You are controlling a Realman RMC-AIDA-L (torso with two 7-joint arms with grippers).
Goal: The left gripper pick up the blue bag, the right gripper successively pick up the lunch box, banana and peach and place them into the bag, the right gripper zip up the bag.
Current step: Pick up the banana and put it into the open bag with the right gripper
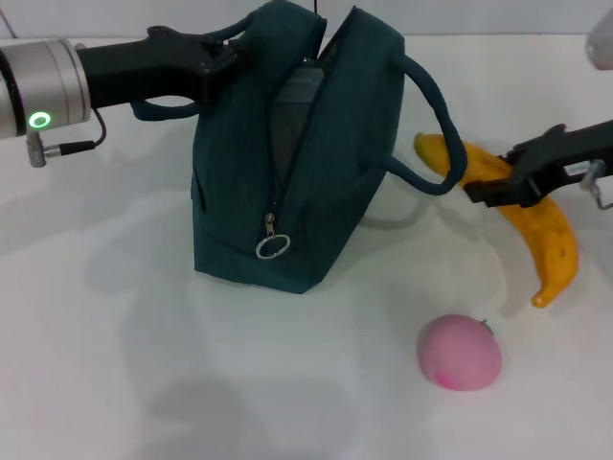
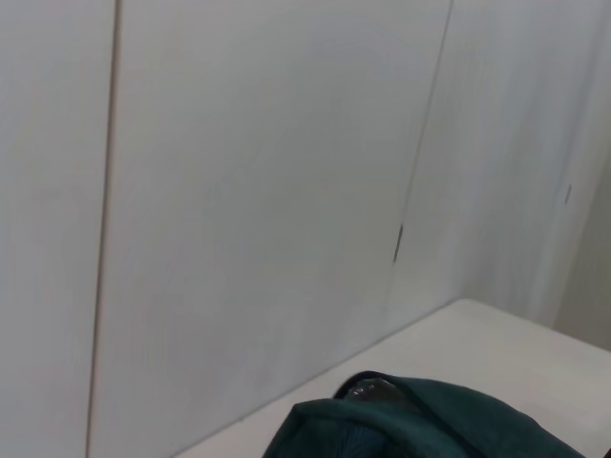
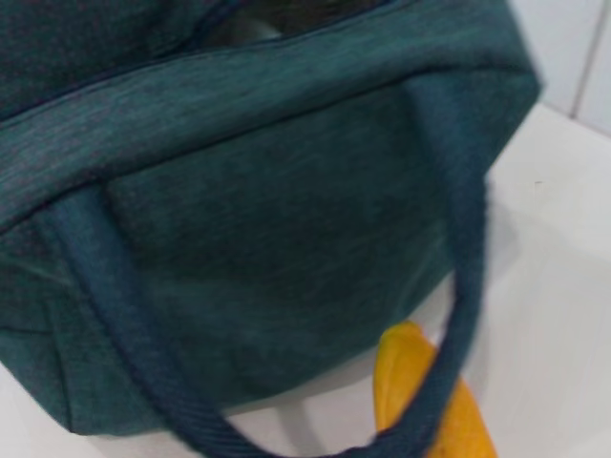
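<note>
The left gripper point(image 1: 225, 48) is clamped on the fabric of the blue bag point(image 1: 287, 153), which stands unzipped on the table point(image 1: 115, 364). The right gripper point(image 1: 484, 189) is at the banana point(image 1: 536, 225) just beside the bag, its jaws' opening unclear. The peach point(image 1: 461, 352) lies nearby.

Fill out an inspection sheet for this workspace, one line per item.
Surface: white table, shadows only.
Blue bag: upright, zipper open, ring pull hanging at the front.
Lunch box: not visible outside the bag.
Banana: on the table beside the bag, one bag handle draped over its end.
Peach: on the table, apart from the bag.
Clutter: nothing seen.
Left gripper: at the bag's top, holding the fabric.
Right gripper: at the banana.
Cables: short lead at the left wrist.
Surroundings: white wall panels.
</note>
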